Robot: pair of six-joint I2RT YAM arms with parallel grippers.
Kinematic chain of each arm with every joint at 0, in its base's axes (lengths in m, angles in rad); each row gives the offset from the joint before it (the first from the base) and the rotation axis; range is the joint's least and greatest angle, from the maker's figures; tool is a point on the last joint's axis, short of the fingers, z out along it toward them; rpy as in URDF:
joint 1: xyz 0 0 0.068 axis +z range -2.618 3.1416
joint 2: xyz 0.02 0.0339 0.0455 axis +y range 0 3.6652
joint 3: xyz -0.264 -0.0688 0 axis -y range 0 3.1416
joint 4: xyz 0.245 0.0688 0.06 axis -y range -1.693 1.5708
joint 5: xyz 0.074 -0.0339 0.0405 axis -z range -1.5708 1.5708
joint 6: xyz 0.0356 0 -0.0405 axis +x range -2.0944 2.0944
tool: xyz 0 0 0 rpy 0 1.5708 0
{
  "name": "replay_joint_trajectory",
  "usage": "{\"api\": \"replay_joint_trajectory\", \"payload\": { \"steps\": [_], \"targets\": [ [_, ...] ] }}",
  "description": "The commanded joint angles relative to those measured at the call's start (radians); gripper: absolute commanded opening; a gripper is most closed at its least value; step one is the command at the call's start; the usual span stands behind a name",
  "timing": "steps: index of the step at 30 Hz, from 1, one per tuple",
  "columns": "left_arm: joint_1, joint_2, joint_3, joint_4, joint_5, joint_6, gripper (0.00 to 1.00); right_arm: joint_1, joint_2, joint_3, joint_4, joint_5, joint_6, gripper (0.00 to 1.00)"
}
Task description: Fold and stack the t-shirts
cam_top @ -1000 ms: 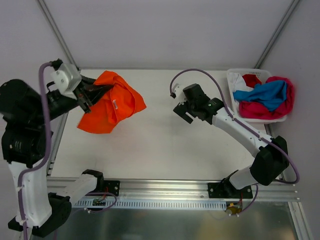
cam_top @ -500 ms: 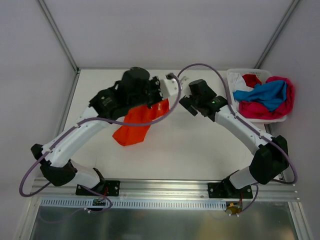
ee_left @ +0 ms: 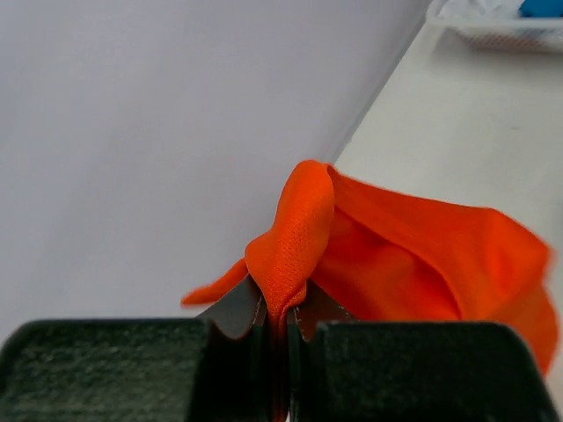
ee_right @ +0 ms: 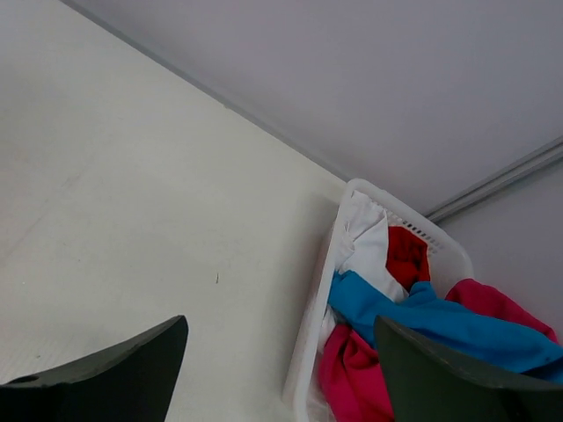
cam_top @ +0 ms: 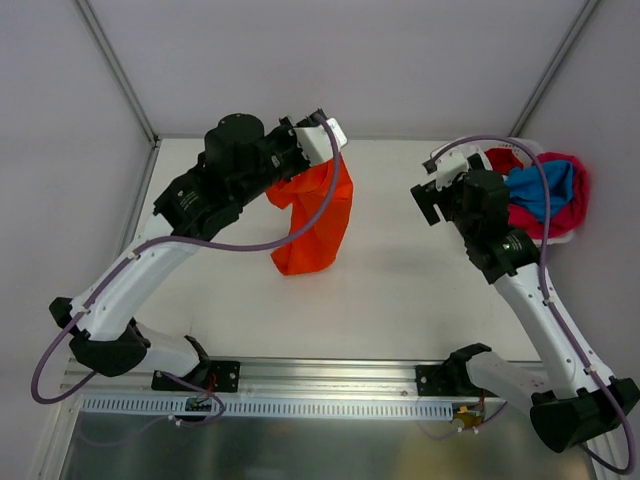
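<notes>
Where the white-shelled left arm [cam_top: 150,270] is bent over the far left part of the tabletop [cam_top: 400,290], a purple cable [cam_top: 250,243] is seen looping along it. At its end a vivid orange t-shirt [cam_top: 315,225] is held up by the left gripper [ee_left: 280,321]. The dark, rough-surfaced jaws are pressed together on a narrow pinched ridge of the cloth. In the left wrist view a fine, mesh-like knit is shown on that ridge, and the rest of the orange t-shirt [ee_left: 413,255] is spread behind it in soft, smooth folds. From above, the cloth is seen hanging as a long, crumpled drape with a squared lower end. Whether that end touches the tabletop cannot be told. The tabletop itself is shown as a matt, off-white, flat surface, bordered at the back by a pale grey wall [ee_left: 132,132].

Further right, the right gripper [cam_top: 428,205] is held above the tabletop, just beside the basket [cam_top: 560,238]. Its two dark fingers [ee_right: 106,369] are set wide apart, with nothing between them. The basket [ee_right: 321,299] is made of white plastic, with rounded corners and a row of small slots along its far rim. It is filled with loosely crumpled cloth. A white t-shirt [ee_right: 369,242] and a red t-shirt [ee_right: 406,255] are seen at the far end. A blue t-shirt [ee_right: 440,321] is draped across the middle, and a magenta-pink t-shirt [ee_right: 352,378] is bunched under and beside it.
</notes>
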State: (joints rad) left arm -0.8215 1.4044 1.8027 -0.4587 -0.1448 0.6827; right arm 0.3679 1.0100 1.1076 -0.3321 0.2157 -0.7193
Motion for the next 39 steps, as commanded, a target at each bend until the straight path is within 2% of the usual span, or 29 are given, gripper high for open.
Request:
{"api": "replay_joint_trajectory", "payload": {
  "steps": [1, 2, 4, 5, 7, 9, 10, 12, 13, 14, 17, 19, 20, 21, 22, 23, 24, 25, 26, 27, 31, 34, 39],
  "targets": [
    [-0.108, -0.076, 0.003, 0.080, 0.002, 0.090, 0.00, 0.000, 0.035, -0.026, 0.018, 0.013, -0.038, 0.91],
    [-0.146, -0.059, 0.020, 0.086, -0.034, 0.097, 0.00, 0.002, 0.041, -0.025, 0.016, 0.016, -0.039, 0.91],
    [-0.111, -0.041, 0.032, 0.229, -0.169, 0.100, 0.00, 0.003, 0.050, -0.020, 0.010, 0.034, -0.031, 0.91],
    [-0.012, -0.035, 0.067, 0.344, -0.188, 0.069, 0.00, 0.003, 0.050, -0.015, 0.004, 0.039, -0.020, 0.91],
    [0.111, -0.001, 0.160, 0.348, -0.191, -0.061, 0.00, 0.005, 0.044, -0.020, -0.004, 0.048, -0.017, 0.91],
    [0.209, 0.019, 0.251, 0.371, -0.241, -0.066, 0.00, 0.005, 0.036, -0.034, 0.001, 0.068, -0.026, 0.91],
    [0.225, 0.022, 0.270, 0.371, -0.246, -0.060, 0.00, 0.005, 0.033, -0.037, 0.002, 0.073, -0.028, 0.91],
    [0.234, -0.013, 0.290, 0.371, -0.202, -0.084, 0.00, 0.005, 0.032, -0.041, 0.005, 0.068, -0.028, 0.91],
    [0.236, -0.078, 0.282, 0.374, -0.109, -0.135, 0.00, 0.003, 0.032, -0.040, 0.005, 0.065, -0.025, 0.91],
    [0.236, -0.103, 0.306, 0.374, -0.073, -0.173, 0.00, 0.005, 0.035, -0.038, 0.004, 0.060, -0.022, 0.91],
    [0.240, -0.082, 0.498, 0.281, -0.056, -0.255, 0.00, 0.009, 0.042, -0.034, 0.001, 0.053, -0.003, 0.91],
    [0.246, -0.068, 0.498, 0.221, -0.007, -0.252, 0.00, 0.019, 0.047, -0.035, -0.002, 0.050, 0.000, 0.91],
    [0.245, -0.049, 0.510, 0.166, 0.011, -0.258, 0.00, 0.022, 0.048, -0.037, -0.001, 0.051, 0.000, 0.91],
    [0.240, -0.021, 0.538, 0.067, 0.162, -0.244, 0.00, 0.025, 0.050, -0.037, -0.001, 0.057, 0.000, 0.92],
    [0.202, 0.052, 0.573, -0.051, 0.215, -0.197, 0.00, 0.031, 0.053, -0.035, -0.001, 0.060, 0.000, 0.92],
    [0.092, 0.071, 0.577, -0.248, 0.258, -0.158, 0.00, 0.035, 0.055, -0.032, -0.004, 0.063, 0.000, 0.92],
    [0.003, 0.073, 0.516, -0.300, 0.251, -0.106, 0.00, 0.037, 0.055, -0.031, -0.005, 0.070, 0.001, 0.92],
    [-0.169, 0.033, 0.324, -0.279, 0.182, -0.007, 0.00, 0.043, 0.053, -0.032, -0.005, 0.071, 0.001, 0.92],
    [-0.171, 0.018, 0.260, -0.261, 0.116, 0.029, 0.00, 0.043, 0.052, -0.035, -0.007, 0.073, -0.002, 0.92],
    [-0.245, 0.022, 0.245, -0.253, 0.026, 0.040, 0.00, 0.043, 0.052, -0.040, -0.001, 0.080, -0.005, 0.92],
    [-0.183, -0.004, 0.247, -0.092, -0.012, 0.032, 0.00, 0.045, 0.049, -0.064, 0.010, 0.103, -0.017, 0.92],
    [-0.165, -0.007, 0.268, -0.052, -0.019, 0.051, 0.00, 0.043, 0.052, -0.081, 0.019, 0.099, -0.014, 0.92],
    [-0.154, -0.015, 0.170, -0.011, -0.039, 0.057, 0.00, 0.048, 0.071, -0.055, 0.005, 0.097, -0.002, 0.92]
  ]
}}
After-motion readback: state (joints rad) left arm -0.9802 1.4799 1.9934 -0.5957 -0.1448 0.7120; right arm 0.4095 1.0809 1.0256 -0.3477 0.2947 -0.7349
